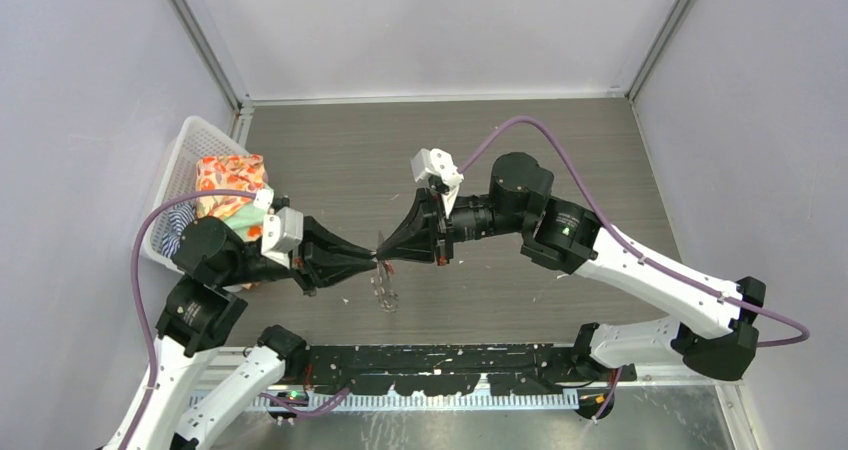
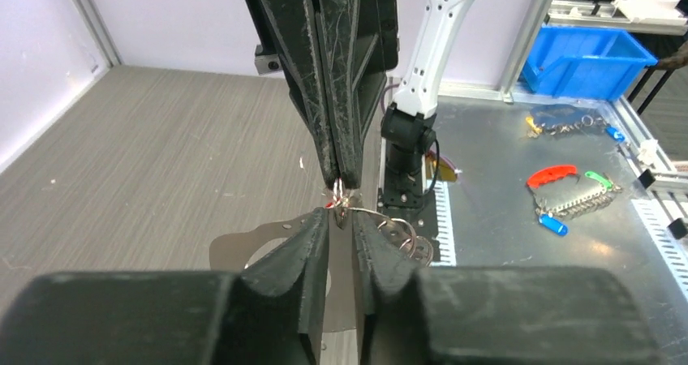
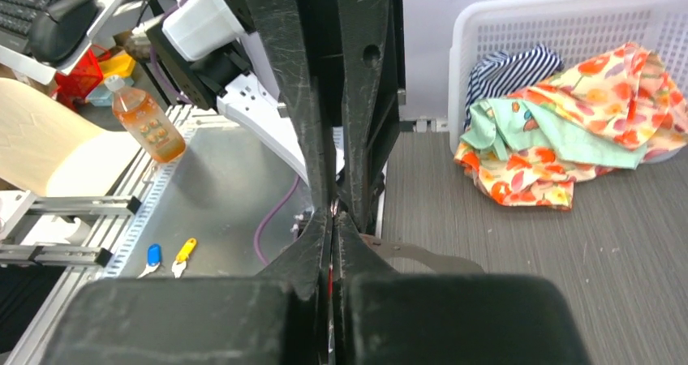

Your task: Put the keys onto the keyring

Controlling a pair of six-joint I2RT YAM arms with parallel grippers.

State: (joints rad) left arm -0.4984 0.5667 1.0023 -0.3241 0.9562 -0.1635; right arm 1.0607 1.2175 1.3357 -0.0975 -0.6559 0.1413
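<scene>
Both grippers meet tip to tip above the table's near middle. My left gripper [image 1: 372,259] [image 2: 341,216] is opening around the thin wire of the keyring [image 2: 395,221], which curves off to the right of its fingertips. Small silver keys dangle from the ring [image 1: 385,292] just under the tips. My right gripper [image 1: 385,255] [image 3: 333,219] is shut on the red key: a red sliver [image 3: 330,277] shows between its fingers. The key's red edge [image 2: 331,205] touches the ring wire at the left fingertips.
A white basket [image 1: 185,155] holding colourful cloths [image 1: 230,185] stands at the left wall. A flat grey metal plate [image 2: 243,247] hangs in the air between the gripper tips. Beyond the table's near edge, a metal bench holds coloured keys [image 2: 568,195], a bottle [image 3: 146,122] and a blue bin [image 2: 584,57].
</scene>
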